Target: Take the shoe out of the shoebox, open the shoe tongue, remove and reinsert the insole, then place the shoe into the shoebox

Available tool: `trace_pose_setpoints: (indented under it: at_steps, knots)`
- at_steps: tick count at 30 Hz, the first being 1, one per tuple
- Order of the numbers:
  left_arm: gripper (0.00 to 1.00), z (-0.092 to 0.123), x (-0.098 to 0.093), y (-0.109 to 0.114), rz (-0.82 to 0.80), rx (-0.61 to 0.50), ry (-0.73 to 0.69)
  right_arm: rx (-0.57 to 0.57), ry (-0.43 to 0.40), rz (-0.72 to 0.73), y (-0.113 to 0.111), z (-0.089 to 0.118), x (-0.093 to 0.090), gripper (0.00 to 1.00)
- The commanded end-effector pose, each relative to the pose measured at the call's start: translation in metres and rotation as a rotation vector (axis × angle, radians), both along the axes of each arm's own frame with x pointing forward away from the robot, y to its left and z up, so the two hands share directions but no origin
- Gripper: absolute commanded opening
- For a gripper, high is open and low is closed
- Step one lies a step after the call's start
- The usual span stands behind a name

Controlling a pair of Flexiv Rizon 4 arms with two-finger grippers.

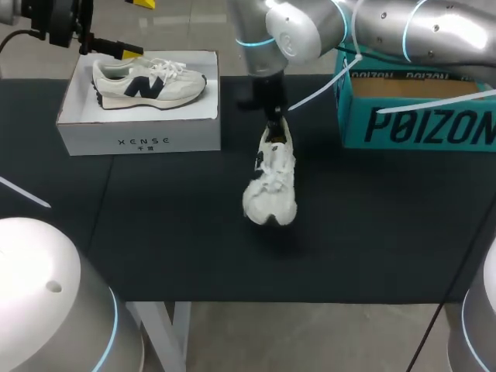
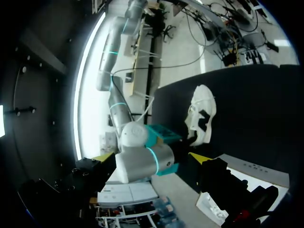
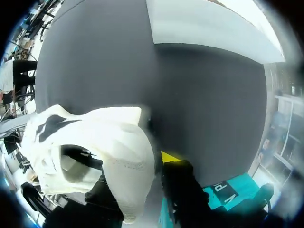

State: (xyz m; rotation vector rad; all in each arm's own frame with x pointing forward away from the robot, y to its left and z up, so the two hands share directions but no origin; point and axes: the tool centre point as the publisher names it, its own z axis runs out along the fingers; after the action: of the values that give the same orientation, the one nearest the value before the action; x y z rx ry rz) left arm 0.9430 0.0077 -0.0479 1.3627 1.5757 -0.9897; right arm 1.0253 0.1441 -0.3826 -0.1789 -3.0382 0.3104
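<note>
Shoe (image 1: 270,186), white: held about level low over worktop (image 1: 155,232), heel pinched by right hand (image 1: 276,122); best set sole-flat so spread left hand (image 2: 152,156) can open it.

A white shoe (image 1: 271,186) is held about level at the middle of the frame, heel to the back and toe to the front. At upper left, an open white shoebox (image 1: 139,136) holds a cream sneaker (image 1: 147,84) with a dark side mark, its toe pointing right. A teal box (image 1: 418,124) sits at upper right.
</note>
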Motion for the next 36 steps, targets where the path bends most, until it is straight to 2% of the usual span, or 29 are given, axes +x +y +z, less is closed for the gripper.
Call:
trace_pose_setpoints:
  at_steps: [1,3,7,11,16,20,22,25,36]
  knots:
    - [1.0,0.0,0.0,0.0,-0.002,0.003,0.001,0.019,-0.004,-0.128,-0.013,0.037,-0.015,0.0]
    - [1.0,0.0,0.0,0.0,-0.002,0.003,0.001,0.038,-0.004,-0.158,-0.017,0.048,-0.018,0.0]
    - [1.0,0.0,0.0,0.0,-0.002,0.003,0.001,0.029,-0.07,-0.188,-0.023,0.08,-0.025,0.0]
    - [1.0,0.0,0.0,0.0,-0.002,0.003,0.001,0.02,-0.132,-0.201,-0.032,0.105,-0.024,0.0]
    - [1.0,0.0,0.0,0.0,-0.002,0.003,0.001,-0.02,-0.16,-0.241,-0.041,0.123,-0.02,0.0]
    - [1.0,0.0,0.0,0.0,-0.002,0.003,0.001,-0.042,-0.14,-0.437,-0.055,0.131,-0.026,0.0]
    - [1.0,0.0,0.0,0.0,-0.002,0.003,0.001,-0.019,-0.159,-0.599,-0.067,0.134,-0.032,0.0]
    - [1.0,0.0,0.0,0.0,-0.002,0.003,0.001,-0.009,-0.171,-0.73,-0.081,0.136,-0.035,0.0]
    - [1.0,0.0,0.0,0.0,-0.002,0.003,0.001,-0.001,-0.18,-0.754,-0.085,0.137,-0.036,0.0]
